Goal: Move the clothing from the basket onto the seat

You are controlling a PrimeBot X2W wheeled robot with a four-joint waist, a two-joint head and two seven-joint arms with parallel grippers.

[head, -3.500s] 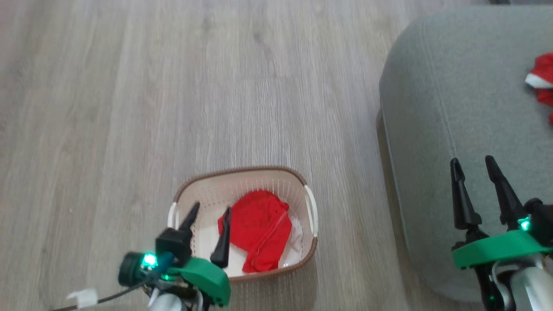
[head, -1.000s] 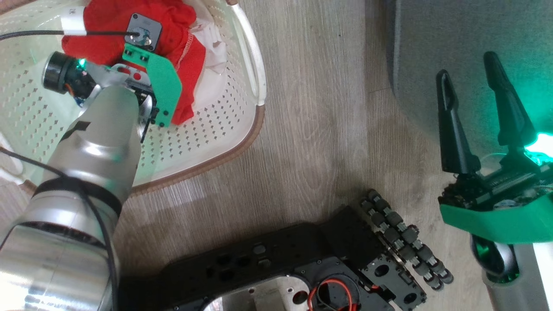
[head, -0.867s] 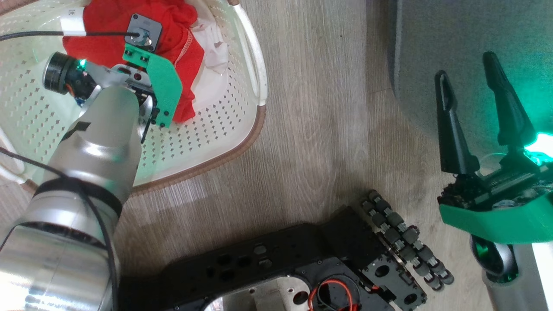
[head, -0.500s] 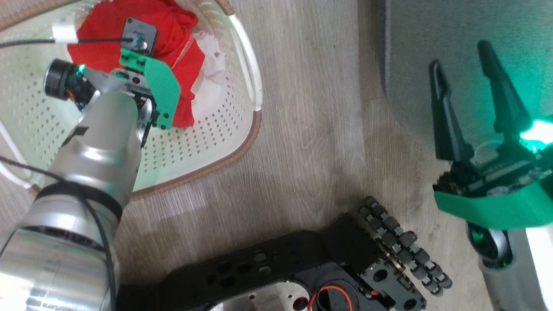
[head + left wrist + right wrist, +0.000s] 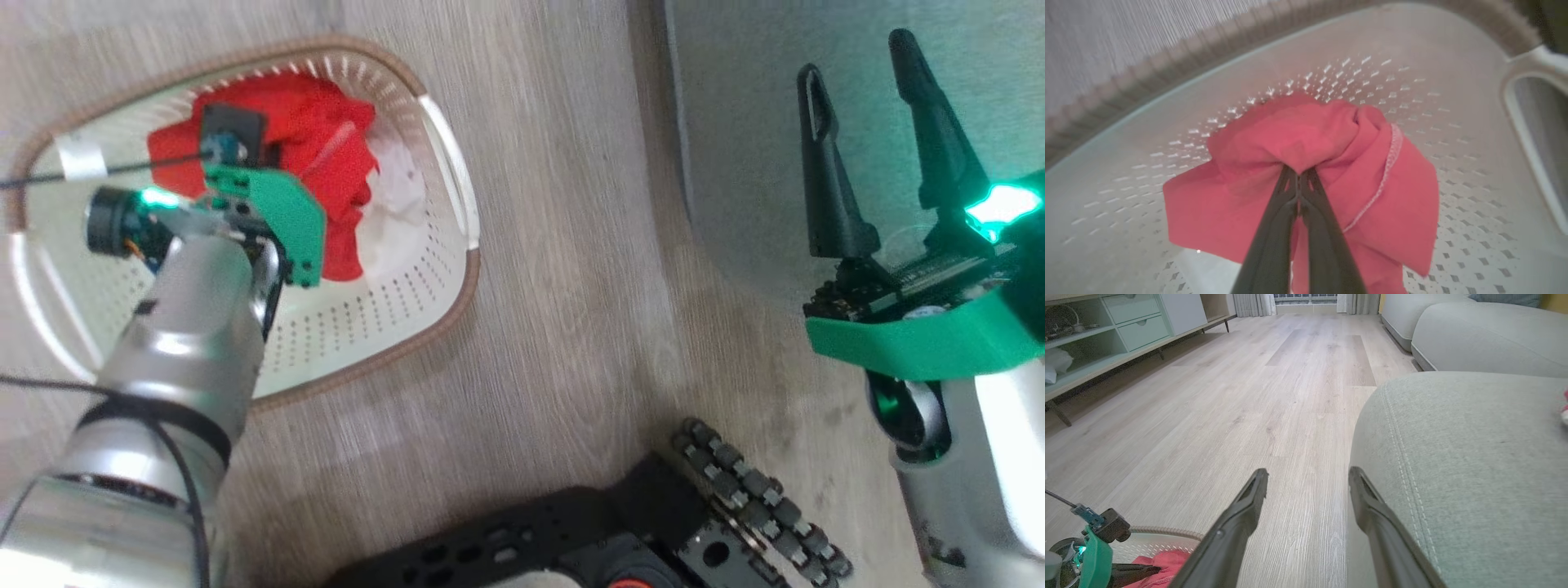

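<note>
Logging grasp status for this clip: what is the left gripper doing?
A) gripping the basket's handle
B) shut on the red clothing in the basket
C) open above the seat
B: the left wrist view shows the left gripper with its fingers pinched together on a fold of the clothing, inside the basket.

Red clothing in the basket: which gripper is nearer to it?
Left. The left gripper is shut on the clothing inside the basket; the right gripper hangs open at the seat's edge.
</note>
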